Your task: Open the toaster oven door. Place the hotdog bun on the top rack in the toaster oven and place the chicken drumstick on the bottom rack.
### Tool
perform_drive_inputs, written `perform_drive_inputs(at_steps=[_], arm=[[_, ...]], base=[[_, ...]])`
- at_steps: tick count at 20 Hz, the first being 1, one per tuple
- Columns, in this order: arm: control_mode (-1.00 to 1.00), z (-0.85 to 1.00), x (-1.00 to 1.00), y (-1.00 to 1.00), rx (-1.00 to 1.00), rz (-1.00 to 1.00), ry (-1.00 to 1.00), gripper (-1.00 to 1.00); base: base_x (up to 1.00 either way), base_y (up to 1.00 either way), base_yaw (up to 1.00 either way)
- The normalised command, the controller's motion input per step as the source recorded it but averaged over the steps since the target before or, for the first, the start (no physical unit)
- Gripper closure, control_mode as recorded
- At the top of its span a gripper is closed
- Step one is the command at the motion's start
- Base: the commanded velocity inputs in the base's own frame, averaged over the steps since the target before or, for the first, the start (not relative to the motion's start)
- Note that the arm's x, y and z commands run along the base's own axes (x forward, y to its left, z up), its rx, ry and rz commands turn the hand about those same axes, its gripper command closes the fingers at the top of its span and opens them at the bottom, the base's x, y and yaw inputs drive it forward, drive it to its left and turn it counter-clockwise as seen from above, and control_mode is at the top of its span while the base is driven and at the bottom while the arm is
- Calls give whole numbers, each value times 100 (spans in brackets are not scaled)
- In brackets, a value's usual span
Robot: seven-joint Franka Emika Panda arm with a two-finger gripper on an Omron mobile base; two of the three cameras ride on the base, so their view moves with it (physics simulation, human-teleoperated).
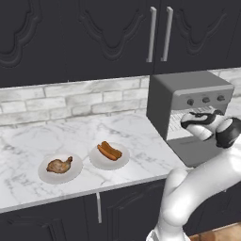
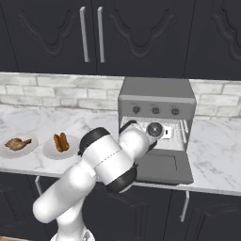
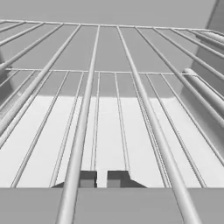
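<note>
- Presently, the grey box-shaped toaster oven (image 2: pixel 156 113) with three dark knobs is seen standing on the white marbled desk (image 1: pixel 28 141), against the pale brick backsplash (image 1: pixel 70 101).
- Its flat grey door (image 2: pixel 162 167) is folded down and lies open in front of the oven, over the front edge of the desk.
- The white arm's gripper (image 3: pixel 101 179) is reached into the oven mouth, just above the lowered door; in the hand view thin metal rack wires (image 3: pixel 87 109) are seen close over and ahead of the fingertips.
- The jaws are seen nearly closed, the two dark tips standing close together with only a narrow gap and nothing between them.
- The hotdog bun with its sausage (image 1: pixel 109 151) is laid on a round white plate (image 1: pixel 109 161), to the left of the oven, well apart from it.
- The browned chicken drumstick (image 1: pixel 60 164) is laid on a second round white plate (image 1: pixel 60 175), farther left of the oven, just beside the bun's plate.
- Dark panelled cabinets (image 2: pixel 141 33) with long metal handles are hung above the oven.
</note>
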Motion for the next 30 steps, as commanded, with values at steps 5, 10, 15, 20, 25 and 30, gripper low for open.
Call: perform_drive_inputs(at_steps=[5, 10, 15, 20, 25, 30], arm=[[-100, -63, -93, -60, 5, -4, 15, 100], [-100, -75, -100, -94, 13, -4, 14, 100], [-100, -74, -100, -92, 11, -2, 10, 100], [-100, -82, -100, -85, 8, 0, 14, 100], [-100, -85, -100, -83, 5, 0, 14, 100], [-100, -85, -100, -92, 4, 0, 7, 100]], base=[[0, 0, 0], [0, 0, 0], [0, 0, 0], [0, 0, 0], [0, 0, 0], [0, 0, 0]])
